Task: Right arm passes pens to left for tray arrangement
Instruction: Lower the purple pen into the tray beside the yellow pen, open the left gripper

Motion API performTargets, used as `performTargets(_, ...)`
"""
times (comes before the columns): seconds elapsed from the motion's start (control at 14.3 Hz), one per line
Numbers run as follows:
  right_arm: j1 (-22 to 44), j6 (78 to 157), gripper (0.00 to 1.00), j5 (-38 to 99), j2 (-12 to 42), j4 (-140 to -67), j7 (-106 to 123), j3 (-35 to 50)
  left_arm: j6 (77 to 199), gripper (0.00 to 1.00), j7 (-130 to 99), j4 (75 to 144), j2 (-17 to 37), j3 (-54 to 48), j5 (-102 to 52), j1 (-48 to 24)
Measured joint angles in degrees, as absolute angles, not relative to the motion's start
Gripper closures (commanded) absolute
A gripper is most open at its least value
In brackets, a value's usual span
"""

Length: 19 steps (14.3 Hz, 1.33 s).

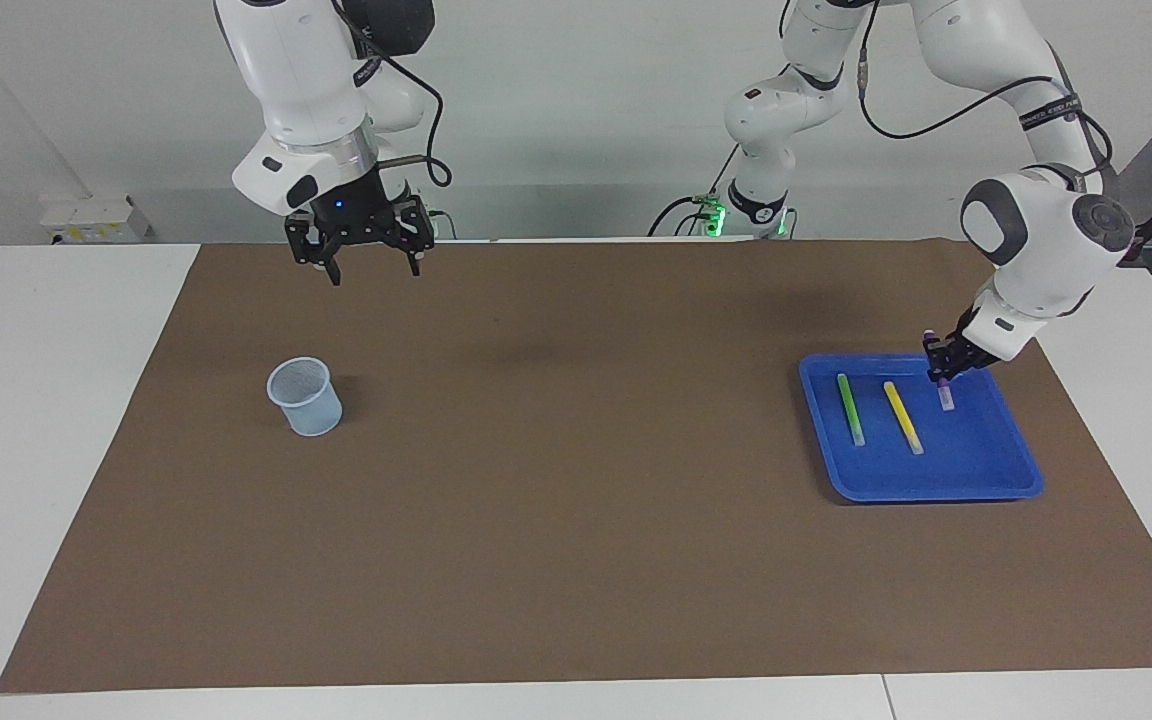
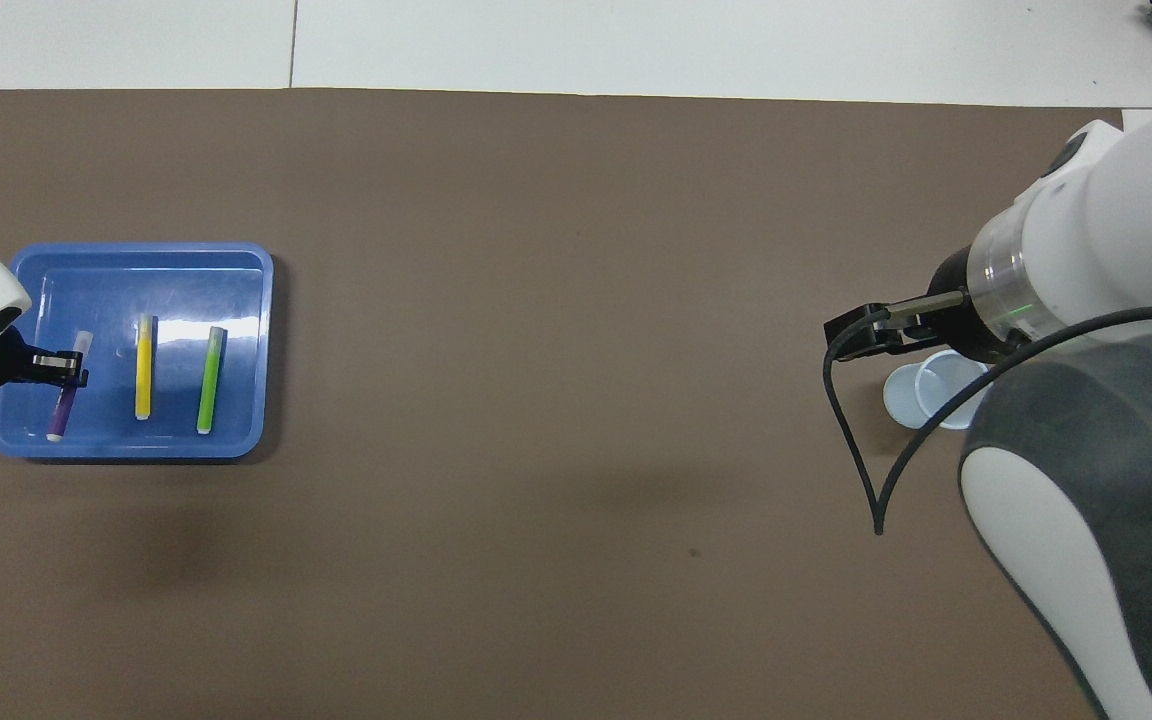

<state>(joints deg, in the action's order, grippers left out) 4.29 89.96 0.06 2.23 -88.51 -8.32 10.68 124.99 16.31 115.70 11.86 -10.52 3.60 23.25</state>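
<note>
The blue tray (image 1: 996,478) (image 2: 236,260) lies toward the left arm's end of the table. In it a green pen (image 1: 850,409) (image 2: 209,379) and a yellow pen (image 1: 902,417) (image 2: 144,366) lie side by side. My left gripper (image 1: 941,367) (image 2: 71,373) is low over the tray, shut on the purple pen (image 1: 944,393) (image 2: 67,397), which is tilted with its pale tip down beside the yellow pen. My right gripper (image 1: 373,263) hangs open with nothing in it, over the mat's edge by the robots, and waits.
A small pale blue mesh cup (image 1: 306,397) (image 2: 936,393) stands on the brown mat (image 1: 556,480) toward the right arm's end. In the overhead view the right arm's thick black cable (image 2: 851,470) loops beside the cup. White table surrounds the mat.
</note>
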Motion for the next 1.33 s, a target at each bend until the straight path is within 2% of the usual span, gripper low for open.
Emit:
performTargets(0.28,4.2,90.0,0.00,0.1,1.9,-88.5,-8.3,10.3,129.4,1.00,17.9,115.8,15.4,-10.5,3.7,24.7)
performTargets(0.63,4.1,90.0,0.00,0.2,1.7,-88.5,-8.3,9.2,133.7,1.00,18.0,117.4,16.2,-10.6,3.7,24.7)
performTargets(0.7,4.2,89.9,0.00,0.3,1.7,-88.5,-8.3,9.2,134.8,0.78,18.0,117.9,16.3,-10.6,3.7,24.7)
performTargets(0.77,4.2,89.9,0.00,0.3,1.7,-88.6,-8.3,9.2,135.5,0.39,18.0,118.2,16.3,-10.6,3.7,24.7)
performTargets(0.84,4.2,89.9,0.00,0.3,1.7,-88.6,-8.3,9.2,135.7,0.11,18.1,118.2,16.3,-10.6,3.7,24.7)
performTargets(0.91,4.2,89.9,0.00,0.3,1.7,-88.6,-8.3,9.2,135.8,0.00,18.5,118.3,16.3,-10.6,3.7,24.7)
performTargets(1.33,2.1,89.9,0.00,0.3,1.7,-88.6,-8.3,9.0,135.8,0.00,19.7,117.9,16.4,-10.6,3.7,25.0)
